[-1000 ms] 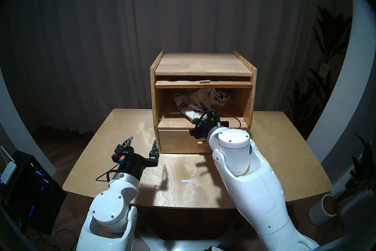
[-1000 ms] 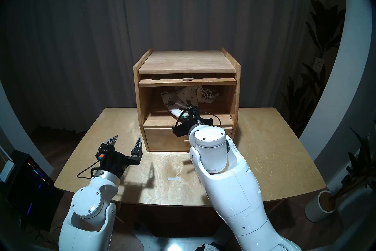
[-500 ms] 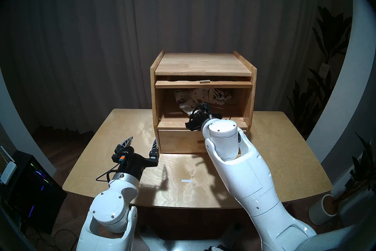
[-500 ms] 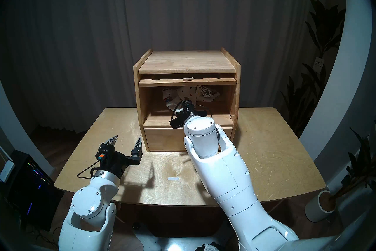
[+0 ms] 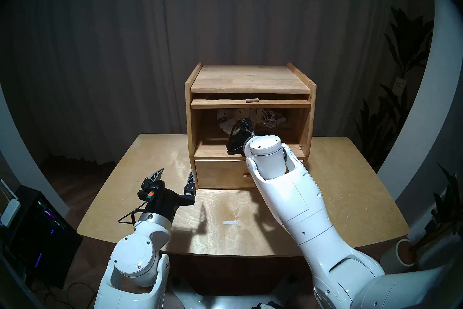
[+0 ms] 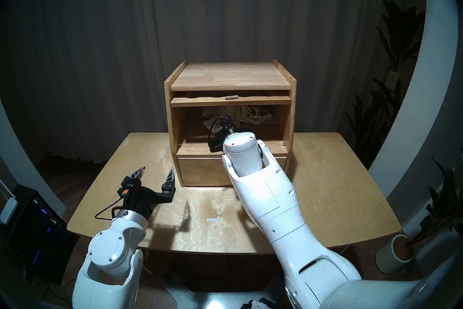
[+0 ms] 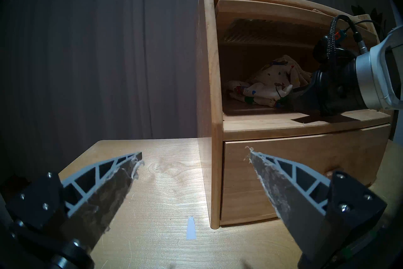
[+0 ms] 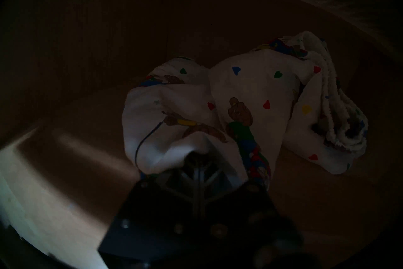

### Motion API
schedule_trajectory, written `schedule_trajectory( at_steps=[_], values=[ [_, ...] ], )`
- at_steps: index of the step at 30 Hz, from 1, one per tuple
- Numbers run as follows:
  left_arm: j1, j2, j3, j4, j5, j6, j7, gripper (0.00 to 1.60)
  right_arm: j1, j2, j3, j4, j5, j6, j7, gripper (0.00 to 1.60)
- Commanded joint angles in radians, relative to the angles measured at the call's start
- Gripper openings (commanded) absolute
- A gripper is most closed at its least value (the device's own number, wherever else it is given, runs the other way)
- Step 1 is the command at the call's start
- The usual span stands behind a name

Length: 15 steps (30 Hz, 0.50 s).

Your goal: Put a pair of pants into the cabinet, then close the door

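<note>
Counting first: there is one wooden cabinet [image 5: 250,80], one pair of pants [image 8: 250,96], one drawer [image 5: 220,174], one table [image 5: 155,150], and two grippers. The pants lie bunched up deep inside the big upper space of the cabinet, on its floor, with little hearts and brown bears on the white cloth. The right gripper [image 8: 199,158] reaches in through the front, and its two fingers are pressed together, pinching a fold of the pants at the near edge of the heap. The door [image 5: 250,103] is flipped up and lies flat under the cabinet top, so the front stays open; only its thin front edge and its small peg handle [image 5: 251,100] show from the head views. The right wrist takes up the middle of the opening, with free room on both sides of it and above it. The left gripper [image 5: 175,174] hangs over the table just beside the drawer's left corner, its fingers spread wide with nothing between them. A small white strip [image 5: 229,222] lies on the bare table in front of the cabinet. The right wrist view is very dark, so the cabinet walls are hard to make out there. From the head views the right arm hides part of the drawer and part of the pants.
</note>
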Motion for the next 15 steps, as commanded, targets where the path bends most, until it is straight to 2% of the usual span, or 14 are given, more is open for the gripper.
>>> schedule_trajectory(
  at_steps=[1,3,4,5,6,12,13,14,15],
  values=[
    [-0.002,0.002,0.001,-0.022,0.000,-0.003,-0.002,1.60,0.004,-0.009,-0.041,-0.112,0.013,-0.019,0.052,0.00],
    [-0.003,0.001,0.001,-0.021,0.000,-0.003,-0.002,1.60,0.001,0.003,-0.054,-0.130,0.008,-0.024,0.066,0.00],
    [-0.004,0.001,0.001,-0.020,0.000,-0.003,-0.002,1.60,-0.004,0.008,-0.056,-0.134,0.010,-0.014,0.074,0.16],
    [-0.004,0.001,0.001,-0.019,0.000,-0.004,-0.002,1.60,-0.017,0.017,-0.057,-0.151,0.014,-0.005,0.083,1.38],
    [-0.005,0.001,0.001,-0.018,0.000,-0.004,-0.002,1.60,-0.029,0.029,-0.064,-0.164,0.010,0.000,0.086,1.60],
    [-0.007,0.000,0.001,-0.013,0.000,-0.004,-0.001,1.60,-0.085,0.067,-0.068,-0.238,0.024,0.037,0.111,1.60],
    [-0.007,0.000,0.001,-0.012,0.000,-0.004,-0.001,1.60,-0.100,0.074,-0.070,-0.281,0.029,0.045,0.118,1.60],
    [-0.007,0.000,0.001,-0.011,0.000,-0.004,-0.001,1.60,-0.086,0.063,-0.077,-0.247,0.036,0.041,0.127,1.60],
    [-0.007,0.000,0.001,-0.010,0.000,-0.004,0.000,1.60,-0.093,0.063,-0.081,-0.276,0.040,0.045,0.133,1.60]
  ],
)
